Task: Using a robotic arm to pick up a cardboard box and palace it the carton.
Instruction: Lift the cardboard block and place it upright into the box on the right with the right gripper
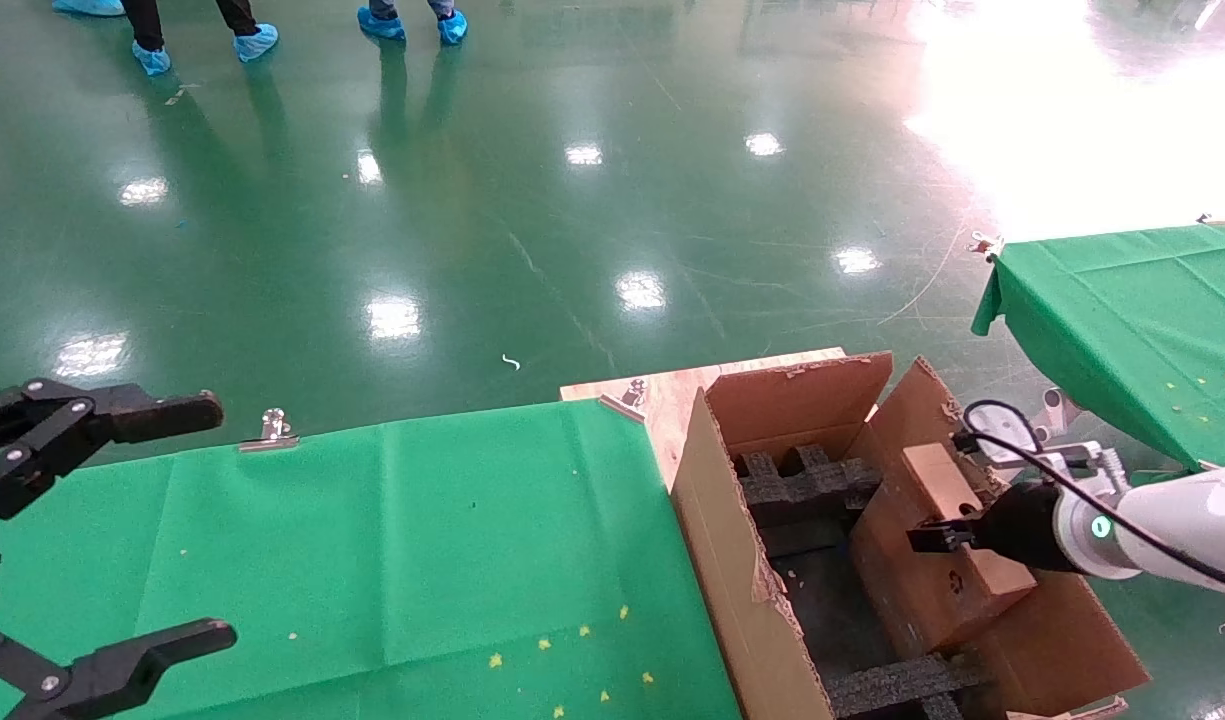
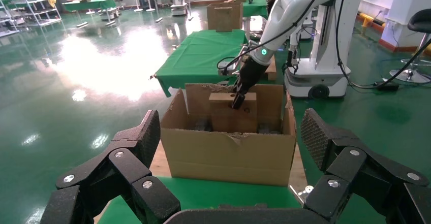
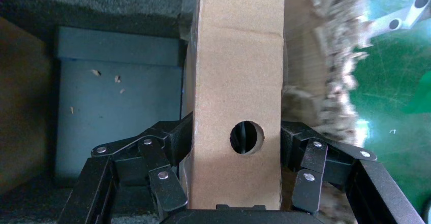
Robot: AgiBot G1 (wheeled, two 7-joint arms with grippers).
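L gripper [image 1: 122, 520] open over table, R gripper [image 3: 236, 158] clamping cardboard box [image 3: 236, 82] in carton [image 1: 732, 560]

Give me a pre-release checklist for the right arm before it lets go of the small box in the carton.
1. Right gripper clamped on the cardboard box, fingers on both sides: ok.
2. Box over the carton opening, not outside its walls: ok.
3. Box seated between the black foam inserts: not ok, it stands tilted, upper part above the rim.
4. Space beneath the box free: cannot tell.
5. Left gripper clear of the carton, open above the green cloth: ok.
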